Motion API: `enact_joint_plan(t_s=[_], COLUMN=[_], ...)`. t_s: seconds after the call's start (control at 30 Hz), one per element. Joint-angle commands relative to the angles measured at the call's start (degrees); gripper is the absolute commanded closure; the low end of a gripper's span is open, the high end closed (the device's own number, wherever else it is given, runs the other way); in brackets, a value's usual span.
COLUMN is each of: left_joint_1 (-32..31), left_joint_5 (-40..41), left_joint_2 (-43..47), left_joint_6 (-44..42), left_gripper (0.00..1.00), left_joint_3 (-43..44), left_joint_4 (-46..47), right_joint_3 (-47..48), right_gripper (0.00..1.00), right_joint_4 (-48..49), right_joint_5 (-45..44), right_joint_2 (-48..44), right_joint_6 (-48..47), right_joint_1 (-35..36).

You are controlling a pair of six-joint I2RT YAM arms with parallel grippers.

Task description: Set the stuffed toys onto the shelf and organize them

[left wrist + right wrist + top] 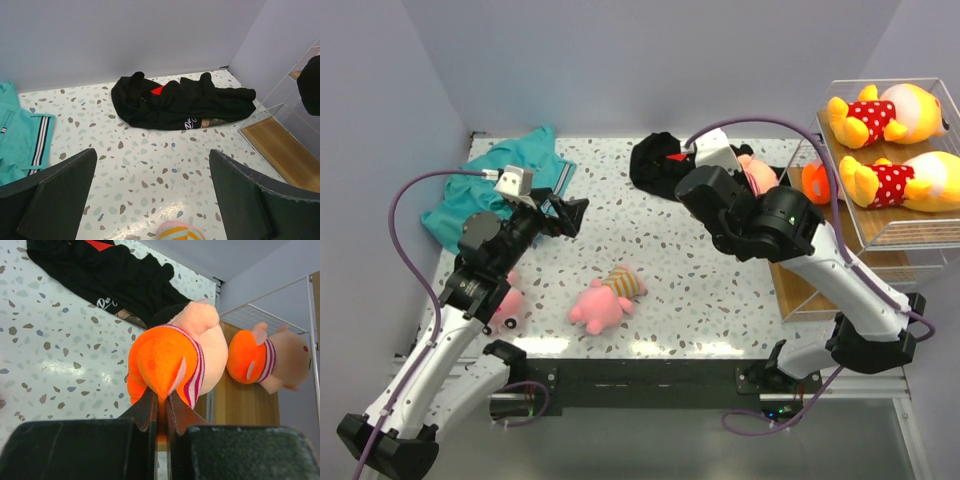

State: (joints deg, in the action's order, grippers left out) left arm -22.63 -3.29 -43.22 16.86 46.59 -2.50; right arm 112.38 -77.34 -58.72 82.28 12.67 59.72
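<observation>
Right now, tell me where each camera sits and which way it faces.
Top external: above and behind the bases, looking down at the table; left arm and right arm show.
Left wrist: on its arm, facing the black garment; open left end effector frames it.
Right wrist: on its arm, facing the shelf; right end effector pinches a striped doll.
Shared: both wrist views show the garment.

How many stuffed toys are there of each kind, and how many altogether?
Yellow bears, both on the shelf: 2
Dolls in orange striped outfits, one in the right gripper, one on the shelf: 2
Pink pigs, both on the table: 2
Total: 6
</observation>
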Motion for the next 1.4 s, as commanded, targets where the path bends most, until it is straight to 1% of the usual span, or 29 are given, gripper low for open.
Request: enact_joint_plan(t_s=[0.0, 0.17, 0.2, 0.27, 0.3, 0.33, 0.37, 0.4, 0.43, 0.47, 0.5, 0.53, 0.57, 0.6, 0.63, 0.67, 0.7, 0.77, 0.83, 0.87, 0.93, 0.97, 1.1, 1.2, 1.23, 1.37], left_joint_1=[0.04, 0.04, 0.04, 0.04, 0.04, 0.04, 0.04, -0.04, 0.04, 0.04, 0.04, 0.04, -0.04, -0.04, -0.22, -0.48, -0.66, -2.75, -4.87, -7.05, -8.91, -9.96, -10.59, -10.76, -10.85, -11.38], left_joint_5=[-1.37, -1.63, -1.37, -2.15, -3.46, -7.05, -8.73, -10.32, -14.07, -16.29, -18.66, -23.38, -25.78, -27.89, -31.30, -32.56, -33.44, -33.98, -32.84, -32.66, -32.66, -32.31, -28.97, -29.05, -28.62, -28.26], left_joint_2=[0.16, 0.95, 1.21, 1.21, 1.12, 0.95, 0.69, 0.34, -0.97, -1.94, -4.22, -5.54, -6.95, -9.57, -11.08, -12.31, -14.85, -17.32, -21.01, -22.24, -25.24, -25.68, -26.56, -28.40, -28.84, -30.69], left_joint_6=[-0.87, -0.69, -0.52, 0.01, 0.62, 1.06, 2.02, 4.64, 6.32, 8.08, 12.01, 14.23, 16.43, 20.80, 22.93, 24.69, 26.71, 25.95, 22.96, 21.99, 19.79, 19.70, 20.31, 20.23, 20.05, 19.61], left_gripper=[0.00, 0.00, 0.00, 0.00, 0.01, 0.01, 0.04, 0.05, 0.06, 0.07, 0.08, 0.09, 0.10, 0.11, 0.11, 0.11, 0.10, 0.08, 0.06, 0.06, 0.07, 0.09, 0.10, 0.11, 0.12, 0.23], left_joint_3=[1.22, 0.87, 0.79, 0.61, 0.52, 0.09, -0.09, -0.09, 0.52, 1.04, 1.57, 2.27, 2.45, 2.54, 2.72, 2.72, 2.98, 4.91, 7.97, 9.12, 11.41, 11.42, 8.53, 8.52, 8.61, 8.43], left_joint_4=[1.19, 1.18, 1.10, 1.27, 1.88, 4.41, 5.57, 8.10, 9.43, 10.93, 14.42, 16.80, 19.18, 24.86, 27.79, 30.43, 34.11, 34.93, 33.27, 32.48, 30.89, 31.15, 35.01, 35.72, 35.64, 36.08], right_joint_3=[-1.89, -2.69, -2.69, -1.38, 0.98, 1.96, 2.75, 3.28, 4.07, 3.99, 3.55, 1.90, 0.40, -2.22, -3.56, -4.44, -6.10, -7.26, -9.09, -9.54, -10.77, -11.12, -15.50, -18.41, -20.08, -23.43], right_gripper=[1.00, 1.00, 1.00, 1.00, 1.00, 1.00, 1.00, 1.00, 1.00, 1.00, 1.00, 1.00, 1.00, 1.00, 1.00, 1.00, 1.00, 1.00, 0.98, 0.98, 0.98, 0.99, 1.00, 1.00, 1.00, 0.95], right_joint_4=[-13.98, -13.89, -13.89, -13.71, -13.71, -13.63, -13.63, -13.63, -13.36, -10.49, -8.46, -6.09, -0.06, 2.61, 5.50, 9.54, 11.32, 15.44, 17.91, 19.93, 21.78, 23.36, 28.02, 32.94, 34.00, 38.92], right_joint_5=[-5.70, -7.98, -7.73, -6.50, -3.45, -2.03, -1.49, -1.05, 1.91, 3.77, 6.31, 11.21, 13.35, 15.37, 18.52, 19.94, 21.35, 23.55, 24.70, 24.62, 24.62, 24.88, 25.31, 26.46, 26.81, 28.04], right_joint_2=[-3.26, -3.79, -3.71, -3.18, -2.74, -2.39, -1.43, -0.90, -0.37, -0.11, -0.36, -0.80, -1.68, -3.25, -4.05, -4.58, -5.63, -6.17, -6.95, -7.05, -7.22, -7.22, -8.54, -10.03, -10.47, -12.32], right_joint_6=[0.52, -1.14, -2.98, -3.35, -3.18, -3.09, -2.91, -2.65, -2.73, -3.17, -4.22, -4.75, -5.71, -6.42, -7.12, -7.30, -7.65, -7.57, -7.74, -7.66, -6.96, -6.69, -3.45, -1.69, -1.33, -0.27], right_joint_1=[0.22, 0.13, 0.13, 0.13, 0.13, 0.13, 0.13, 0.13, 0.04, 0.13, 0.13, 0.22, 0.13, 0.13, 0.13, 0.04, 0.13, 0.22, 0.13, 0.22, 0.22, 0.13, 0.13, 0.13, 0.13, 0.13])
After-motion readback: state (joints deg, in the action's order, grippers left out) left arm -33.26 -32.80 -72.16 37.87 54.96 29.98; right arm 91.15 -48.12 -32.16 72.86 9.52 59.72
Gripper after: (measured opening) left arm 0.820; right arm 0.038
